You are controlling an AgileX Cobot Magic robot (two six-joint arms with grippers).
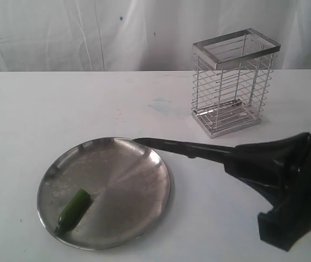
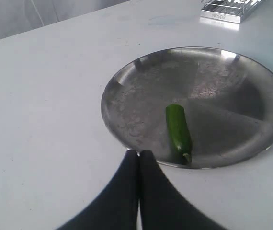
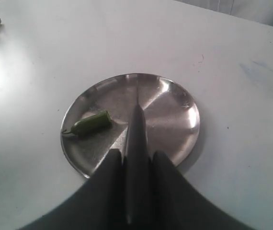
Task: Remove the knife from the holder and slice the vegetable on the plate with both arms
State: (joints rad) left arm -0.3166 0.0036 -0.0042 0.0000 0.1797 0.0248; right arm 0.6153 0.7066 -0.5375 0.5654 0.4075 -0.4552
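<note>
Right black gripper (image 3: pixel 137 154) clamps slim black knife (image 1: pixel 166 144) near round steel plate (image 1: pixel 123 180); left gripper (image 2: pixel 139 154), pinched closed and empty, leaves small green pepper (image 1: pixel 75 209) unpinned, so it could roll when cut.

No legible text, label, brand, number or sign found in any view. The holder (image 2: pixel 227 9) carries a faint dark marking on its base rim in the left wrist view, too blurred to read.

One plate (image 1: pixel 124 176), vegetable (image 1: pixel 75 209), knife (image 1: pixel 172 145), holder (image 1: pixel 233 82).
</note>
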